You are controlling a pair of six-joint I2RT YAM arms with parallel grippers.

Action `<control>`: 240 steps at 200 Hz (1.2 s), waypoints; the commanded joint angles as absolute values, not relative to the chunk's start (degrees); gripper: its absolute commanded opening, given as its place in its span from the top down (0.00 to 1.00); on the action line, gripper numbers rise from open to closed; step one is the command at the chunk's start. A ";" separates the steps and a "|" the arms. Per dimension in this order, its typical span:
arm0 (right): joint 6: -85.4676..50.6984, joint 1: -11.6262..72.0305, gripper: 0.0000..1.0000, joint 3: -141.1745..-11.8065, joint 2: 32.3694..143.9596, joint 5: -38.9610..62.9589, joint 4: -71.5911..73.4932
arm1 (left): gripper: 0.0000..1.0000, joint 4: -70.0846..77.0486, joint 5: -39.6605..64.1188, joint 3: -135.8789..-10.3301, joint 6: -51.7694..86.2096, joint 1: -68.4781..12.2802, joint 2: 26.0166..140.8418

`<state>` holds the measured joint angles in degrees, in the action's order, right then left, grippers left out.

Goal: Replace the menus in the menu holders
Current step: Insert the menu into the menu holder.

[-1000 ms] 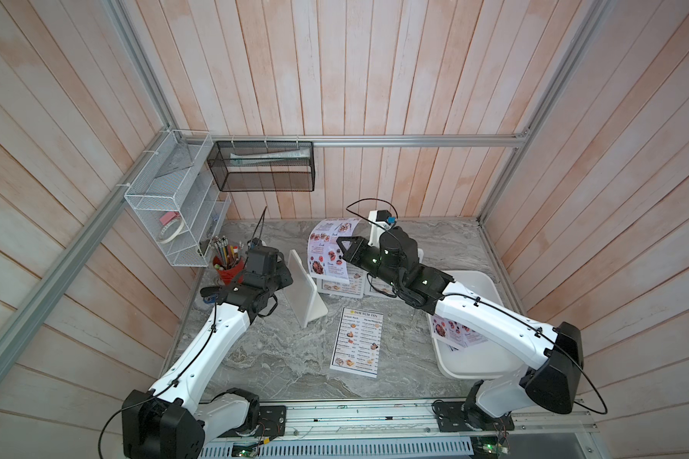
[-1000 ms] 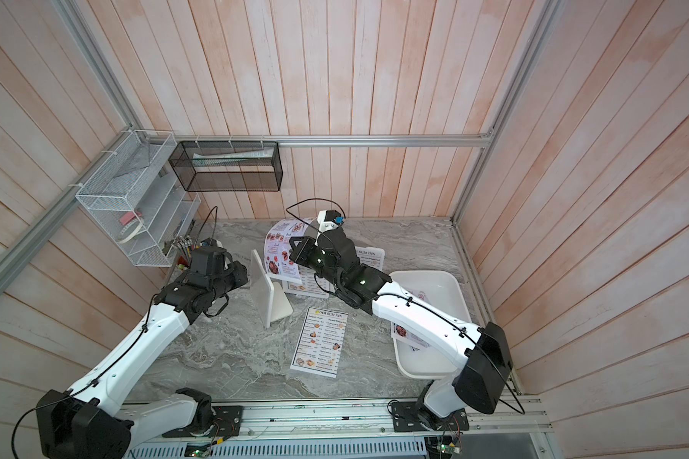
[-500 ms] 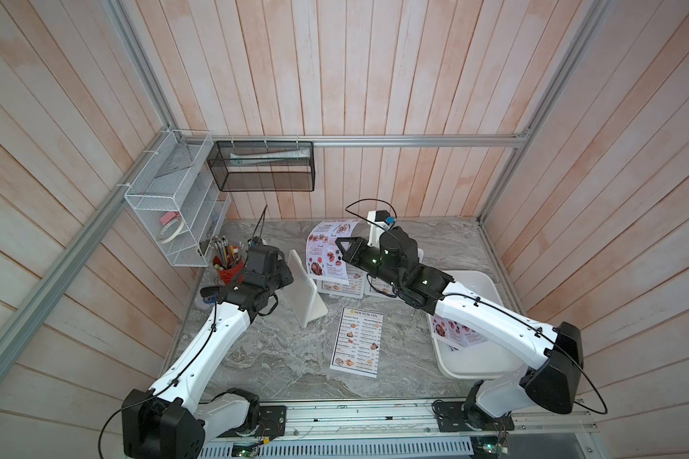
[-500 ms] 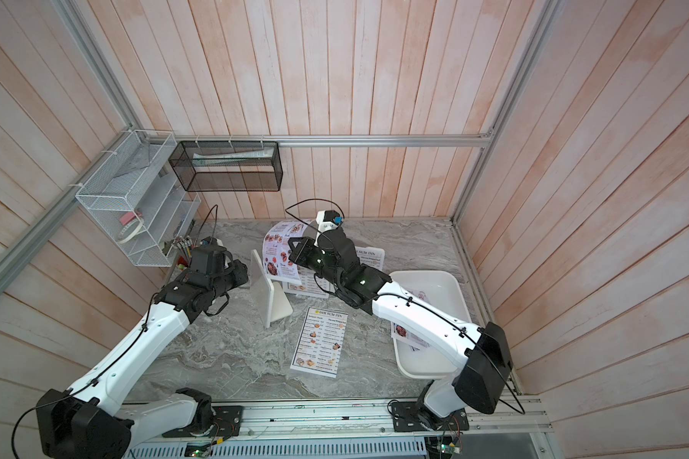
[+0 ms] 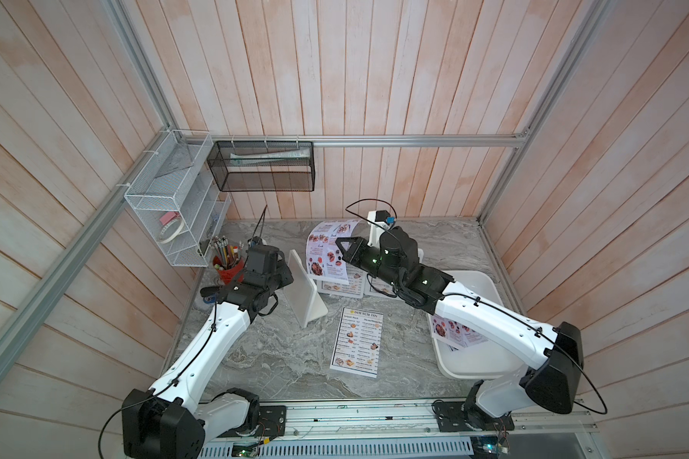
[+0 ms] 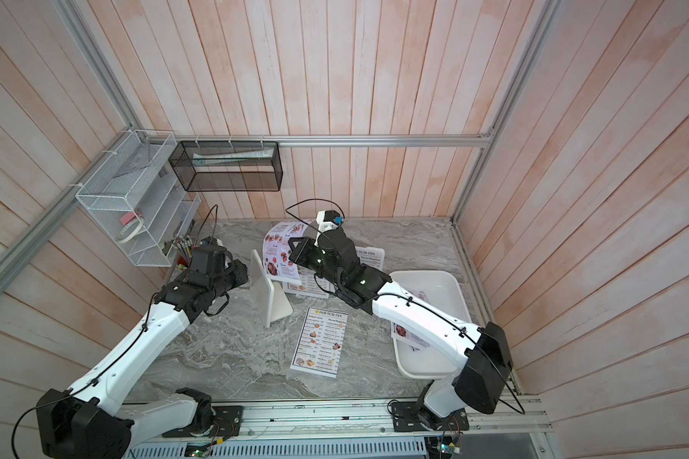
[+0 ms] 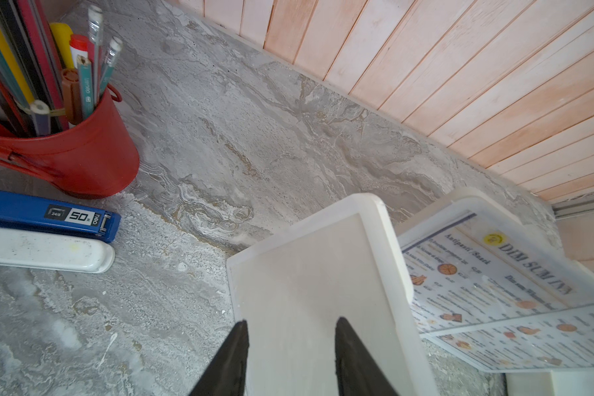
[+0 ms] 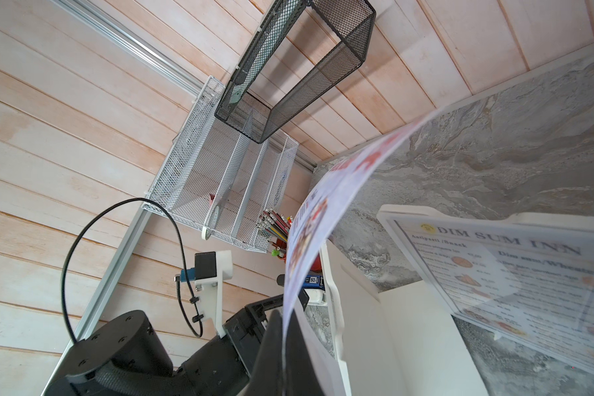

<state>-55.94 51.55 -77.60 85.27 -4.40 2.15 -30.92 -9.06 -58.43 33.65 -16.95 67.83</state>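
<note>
**Lilac menu pinched beside an empty holder**

The right jaws are closed tight on the edge of a pale lilac paper menu sheet with food photos (image 5: 324, 250). The sheet is held up on edge over the back half of the grey marble counter (image 5: 275, 357), and its top curls towards the back edge.

Just beside it, left of the counter's middle, an empty white plastic menu holder with rounded corners (image 5: 305, 286) stands upright. The left jaws are part-way open, with their black fingers (image 7: 235, 360) lying over the holder's blank face. Whether they clamp it cannot be told.

Next to the empty holder stands a second white holder (image 7: 460, 202) carrying a white "DIM SUM INN" menu (image 7: 487, 284). A third filled holder (image 6: 382, 258) stands further towards the right edge.

A loose white "DIM SUM INN" sheet (image 5: 357, 341) lies flat near the counter's middle. A large shallow white tray (image 5: 486, 284) at the right edge holds more lilac sheets (image 5: 456, 334).
</note>
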 commanded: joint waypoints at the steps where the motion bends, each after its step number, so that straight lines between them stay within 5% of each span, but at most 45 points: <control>1: -56.34 51.24 1.00 -76.78 85.69 -3.95 3.14 | 0.56 -32.08 -9.78 -59.95 33.05 -17.14 67.41; 240: -56.42 50.62 1.00 -76.37 85.02 -3.50 3.71 | 0.56 -31.73 -9.23 -59.33 33.62 -17.36 67.42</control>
